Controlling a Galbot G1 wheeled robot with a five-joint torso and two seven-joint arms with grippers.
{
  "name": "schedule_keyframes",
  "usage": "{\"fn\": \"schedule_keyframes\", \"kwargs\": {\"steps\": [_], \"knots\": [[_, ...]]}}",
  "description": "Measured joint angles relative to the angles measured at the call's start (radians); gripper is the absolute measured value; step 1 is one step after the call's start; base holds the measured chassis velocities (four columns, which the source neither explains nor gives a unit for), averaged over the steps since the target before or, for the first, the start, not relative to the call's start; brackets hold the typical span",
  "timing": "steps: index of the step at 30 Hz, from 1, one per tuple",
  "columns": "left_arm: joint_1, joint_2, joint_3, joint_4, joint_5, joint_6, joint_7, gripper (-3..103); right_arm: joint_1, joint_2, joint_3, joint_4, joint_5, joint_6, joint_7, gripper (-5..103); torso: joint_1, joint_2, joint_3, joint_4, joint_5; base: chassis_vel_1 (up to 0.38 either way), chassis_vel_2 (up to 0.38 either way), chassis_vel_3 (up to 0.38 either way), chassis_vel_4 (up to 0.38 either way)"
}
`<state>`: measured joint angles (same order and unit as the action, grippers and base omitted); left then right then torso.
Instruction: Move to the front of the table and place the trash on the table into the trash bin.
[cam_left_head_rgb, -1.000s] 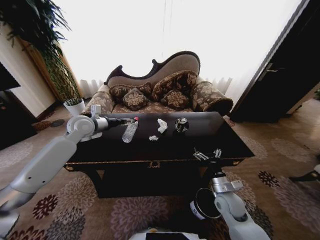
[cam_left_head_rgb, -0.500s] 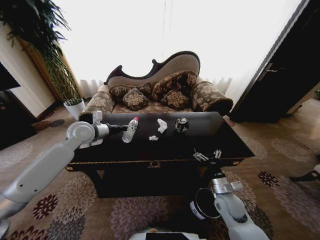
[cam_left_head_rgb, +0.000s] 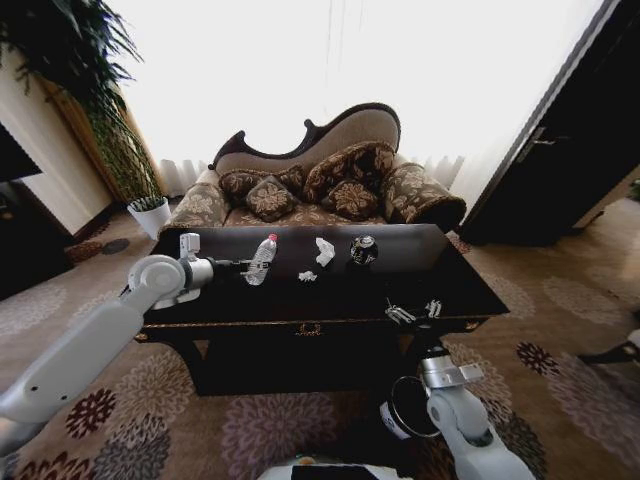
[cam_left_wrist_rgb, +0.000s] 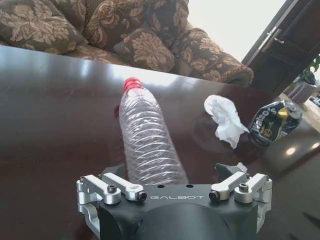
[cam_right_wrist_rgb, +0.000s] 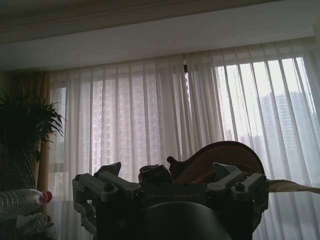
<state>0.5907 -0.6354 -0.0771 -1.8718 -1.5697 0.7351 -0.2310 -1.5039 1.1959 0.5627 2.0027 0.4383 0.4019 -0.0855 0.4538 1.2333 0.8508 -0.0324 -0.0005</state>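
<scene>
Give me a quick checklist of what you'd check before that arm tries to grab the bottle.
1. Left gripper open: ok, fingers spread in the left wrist view.
2. Bottle lined up between the fingers: ok, its base lies right ahead.
3. Bottle already gripped: not ok, nothing closed on it.
4. Paper wad and can clear of the bottle: ok.
5. Trash bin within reach: cannot tell.
6. Right gripper out of the way: ok.

Home living room: ornate sofa (cam_left_head_rgb: 320, 170), patterned carpet (cam_left_head_rgb: 560, 350), sheer curtains (cam_right_wrist_rgb: 165, 125).
</scene>
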Motion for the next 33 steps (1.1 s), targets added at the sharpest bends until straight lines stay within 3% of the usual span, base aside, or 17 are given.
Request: {"fn": "schedule_keyframes", "kwargs": {"steps": [12, 18, 21, 23, 26, 29, 31, 33], "knots": [[0.018, -0.009, -0.010, 0.031, 0.037, 0.000, 0.011, 102, -0.006, 0.000, 0.004, 0.000, 0.001, 0.003, 0.000, 100, 0.000, 0.000, 0.000, -0.0001, 0.0002, 0.000, 0.000, 0.000, 0.000], [0.043, -0.017, -0.020, 0.038, 0.063, 0.000, 0.018, 87, -0.006, -0.002, 0.004, 0.000, 0.001, 0.004, 0.000, 100, 0.000, 0.000, 0.000, -0.0001, 0.0003, 0.000, 0.000, 0.000, 0.000], [0.051, -0.023, -0.022, 0.042, 0.087, 0.000, 0.033, 70, -0.007, -0.002, 0.004, 0.000, 0.001, 0.004, 0.000, 100, 0.000, 0.000, 0.000, 0.0000, 0.0002, 0.000, 0.000, 0.000, 0.000], [0.052, -0.023, -0.022, 0.042, 0.088, 0.000, 0.034, 70, -0.007, -0.002, 0.004, 0.000, 0.001, 0.004, 0.000, 100, 0.000, 0.000, 0.000, 0.0000, 0.0003, 0.000, 0.000, 0.000, 0.000], [0.053, -0.023, -0.025, 0.040, 0.094, 0.000, 0.040, 56, -0.010, -0.002, 0.006, 0.002, 0.001, 0.004, 0.000, 100, 0.000, 0.000, 0.000, -0.0001, 0.0003, 0.000, 0.000, 0.000, 0.000], [0.053, -0.022, -0.025, 0.039, 0.096, 0.000, 0.042, 52, -0.010, -0.002, 0.006, 0.003, 0.001, 0.004, 0.000, 100, 0.000, 0.000, 0.000, -0.0001, 0.0002, 0.000, 0.000, 0.000, 0.000], [0.053, -0.018, -0.028, 0.034, 0.101, 0.001, 0.047, 43, -0.010, 0.002, 0.005, 0.003, 0.001, 0.003, 0.000, 100, 0.000, 0.000, 0.000, -0.0001, 0.0002, 0.000, 0.000, 0.000, 0.000], [0.054, -0.016, -0.030, 0.029, 0.105, 0.001, 0.050, 43, -0.010, 0.004, 0.003, 0.004, 0.000, 0.003, 0.000, 100, 0.000, 0.000, 0.000, -0.0001, 0.0003, 0.000, 0.000, 0.000, 0.000]]}}
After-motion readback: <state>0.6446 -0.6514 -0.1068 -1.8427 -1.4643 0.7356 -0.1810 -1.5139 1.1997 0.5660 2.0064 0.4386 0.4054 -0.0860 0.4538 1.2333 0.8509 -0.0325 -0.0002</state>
